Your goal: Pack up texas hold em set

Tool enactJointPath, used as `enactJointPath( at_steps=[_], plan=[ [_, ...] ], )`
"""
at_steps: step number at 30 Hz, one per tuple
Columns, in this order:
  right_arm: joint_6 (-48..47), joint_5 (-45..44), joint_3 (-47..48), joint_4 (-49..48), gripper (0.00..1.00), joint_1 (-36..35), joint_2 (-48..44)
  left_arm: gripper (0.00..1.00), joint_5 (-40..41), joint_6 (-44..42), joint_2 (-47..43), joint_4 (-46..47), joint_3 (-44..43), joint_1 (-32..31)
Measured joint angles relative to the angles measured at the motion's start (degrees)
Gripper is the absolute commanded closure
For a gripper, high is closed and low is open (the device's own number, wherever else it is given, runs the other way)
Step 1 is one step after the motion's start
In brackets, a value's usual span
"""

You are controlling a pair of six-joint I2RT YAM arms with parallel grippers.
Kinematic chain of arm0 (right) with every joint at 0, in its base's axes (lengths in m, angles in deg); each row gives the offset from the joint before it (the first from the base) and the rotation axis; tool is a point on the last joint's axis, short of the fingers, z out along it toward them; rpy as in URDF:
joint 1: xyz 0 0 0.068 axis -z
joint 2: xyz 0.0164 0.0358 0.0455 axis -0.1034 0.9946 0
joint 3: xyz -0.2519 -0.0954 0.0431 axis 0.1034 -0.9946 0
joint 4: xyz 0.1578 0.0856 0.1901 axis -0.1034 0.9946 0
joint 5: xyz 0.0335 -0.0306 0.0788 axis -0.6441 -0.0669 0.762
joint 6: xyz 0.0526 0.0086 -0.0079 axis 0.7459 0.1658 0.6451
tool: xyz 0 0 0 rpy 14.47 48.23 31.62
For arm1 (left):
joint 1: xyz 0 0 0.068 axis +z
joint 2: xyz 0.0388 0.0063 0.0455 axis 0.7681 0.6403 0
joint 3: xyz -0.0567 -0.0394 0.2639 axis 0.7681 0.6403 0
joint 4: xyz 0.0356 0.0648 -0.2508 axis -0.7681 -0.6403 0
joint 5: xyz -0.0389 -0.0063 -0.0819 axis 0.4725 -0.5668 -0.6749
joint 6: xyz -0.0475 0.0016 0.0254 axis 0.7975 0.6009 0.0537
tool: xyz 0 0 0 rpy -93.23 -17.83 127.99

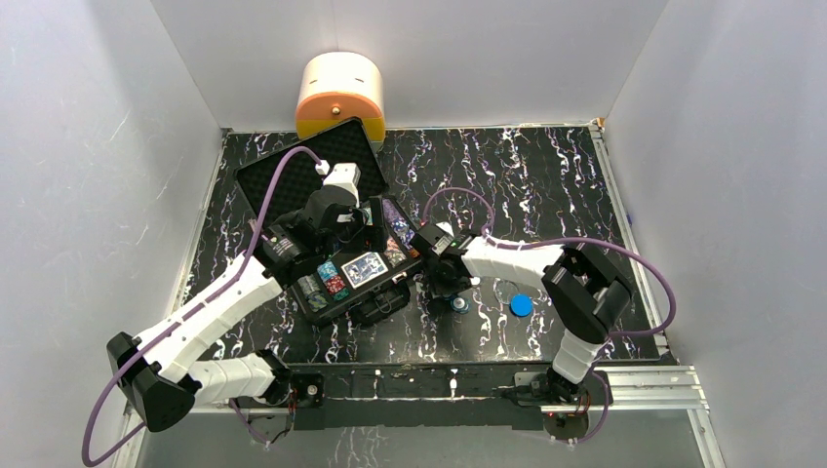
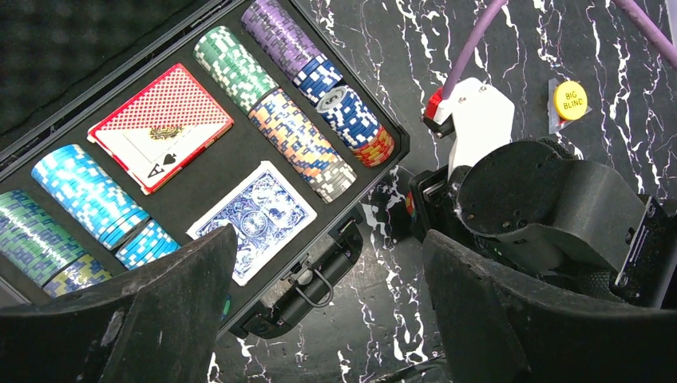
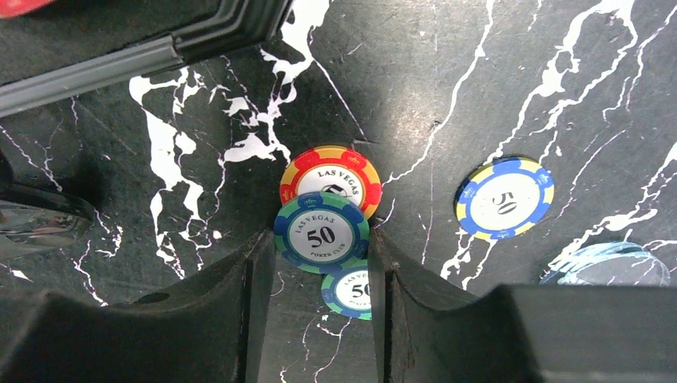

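Note:
The texas hold em set's black briefcase lies open, its foam lid tilted back. Inside it I see rows of chips, a red deck and a blue deck. My left gripper hovers open above the case's front edge, holding nothing. Right of the case, loose chips lie on the table. My right gripper pinches a green-and-blue chip that overlaps a red-and-yellow chip and another green-and-blue chip. A blue-and-yellow chip lies apart.
A yellow "BIG BLIND" disc lies on the marbled table behind the right arm. A blue disc sits right of the loose chips. A cream-and-orange container stands at the back wall behind the lid. White walls enclose the table.

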Motion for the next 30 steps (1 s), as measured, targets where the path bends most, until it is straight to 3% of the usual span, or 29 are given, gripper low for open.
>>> enactJointPath(
  at_steps=[13, 30],
  plan=[
    [1.36, -1.95, -4.63, 0.15, 0.51, 0.00, -9.97, 0.14, 0.33, 0.00, 0.37, 0.09, 0.42, 0.00],
    [2.14, -1.33, -8.41, -0.07, 0.39, 0.00, -8.83, 0.14, 0.33, 0.00, 1.77, 0.52, 0.66, 0.00]
  ],
)
